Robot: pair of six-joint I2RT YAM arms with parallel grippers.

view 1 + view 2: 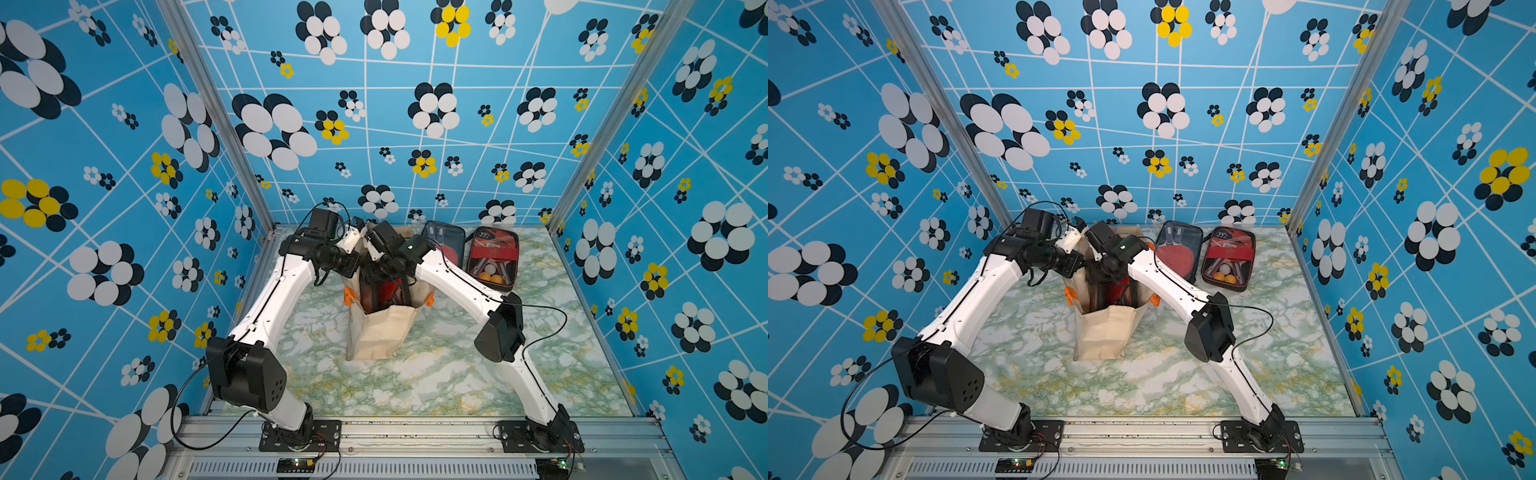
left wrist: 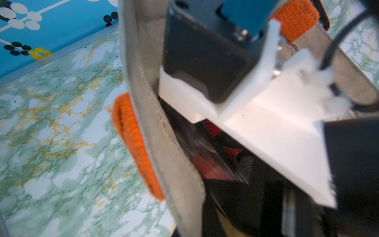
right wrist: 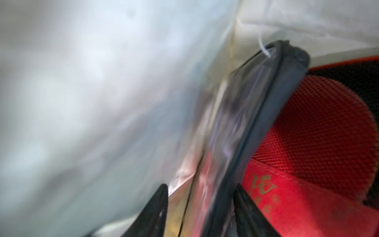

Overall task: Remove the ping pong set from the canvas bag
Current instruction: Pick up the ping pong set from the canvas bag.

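**Right gripper down in the bag, set not out**

Left of the canvas bag [image 1: 380, 336], we have the left gripper [image 1: 360, 232] at the bag's far-left rim corner, jaws together. Its fingers don't show in the left wrist view, so we can't confirm that fabric is pinched.

The bag stands upright mid-table [image 1: 457, 374] with its mouth open. An orange handle [image 2: 133, 143] hangs outside the bag's left wall.

The ping pong set [image 3: 256, 123] is inside the bag, standing on edge. It's a black-rimmed case with a clear front, close to a bag wall. A red pimpled paddle face [image 3: 317, 127] sits just beside it, also in the bag.

The right gripper [image 3: 202, 205] is down through the bag's mouth. Its fingers [image 3: 160, 207] stand apart, one on each side of the case's rim. We can't tell whether they are pressing on it. In both top views the right arm [image 1: 453, 274] covers much of the mouth.

Right of the bag, on its far side, two more cases lie flat on the table:
- A dark case [image 1: 446, 239] with a red paddle showing lies nearer the bag, partly behind the right arm.
- A red-and-black case [image 1: 496, 253] lies just beside it, farther from the bag, with orange and white balls [image 1: 490, 272] showing.
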